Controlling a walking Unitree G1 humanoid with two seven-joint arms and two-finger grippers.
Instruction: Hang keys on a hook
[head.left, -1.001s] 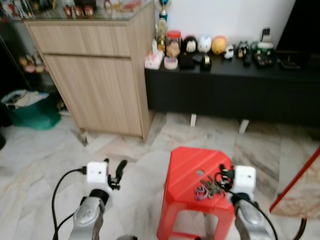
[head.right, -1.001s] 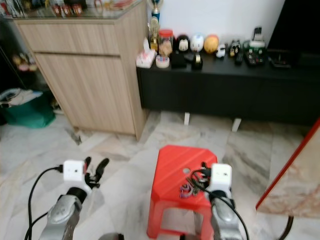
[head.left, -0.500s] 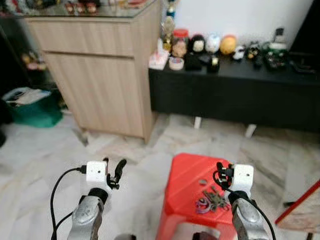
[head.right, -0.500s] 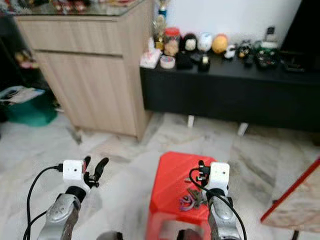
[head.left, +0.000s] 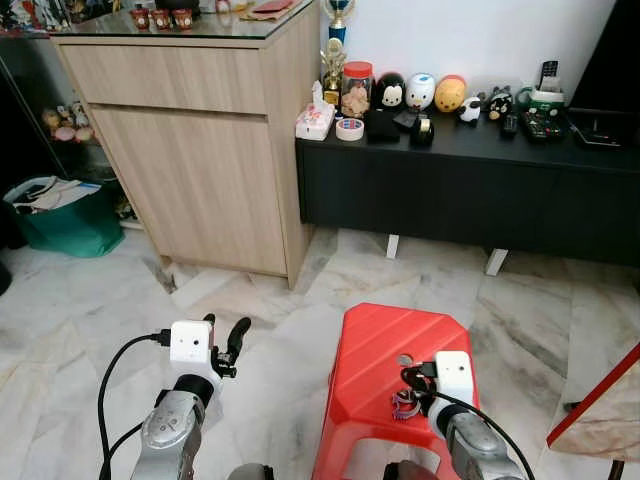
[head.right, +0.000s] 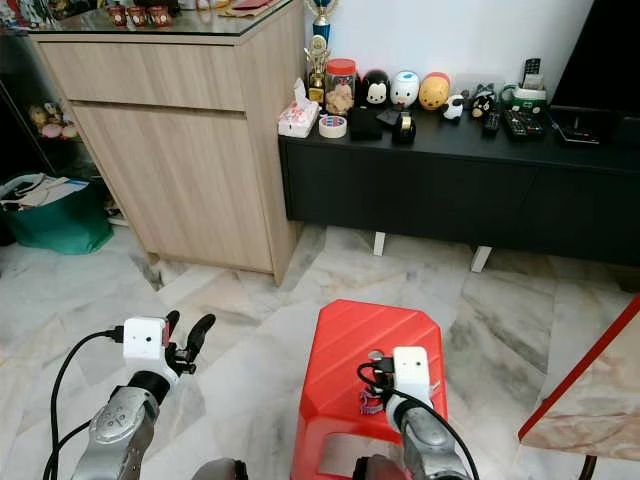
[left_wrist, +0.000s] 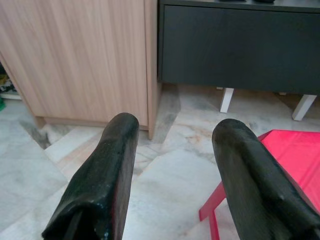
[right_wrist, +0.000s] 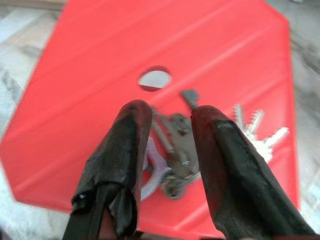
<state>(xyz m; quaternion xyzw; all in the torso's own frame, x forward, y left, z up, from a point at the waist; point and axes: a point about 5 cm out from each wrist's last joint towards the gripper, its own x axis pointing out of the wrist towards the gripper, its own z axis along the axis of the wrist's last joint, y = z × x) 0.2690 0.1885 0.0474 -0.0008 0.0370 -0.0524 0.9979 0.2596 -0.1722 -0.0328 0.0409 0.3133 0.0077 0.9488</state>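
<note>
Your right gripper sits low over the red plastic stool at the lower centre of the head view, its 2 black fingers apart and straddling the bunch of silver metal keys. The keys lie flat on the stool's top, just beside the small round hole in its middle, with several blades fanned out toward the stool's edge. The fingers are not closed on them.

Your left gripper hangs at the lower left of the frame above the pale marble floor, fingers spread and holding nothing.

In the upper left stands a light wooden cabinet, and beside it a long black low sideboard runs across the upper right.
</note>
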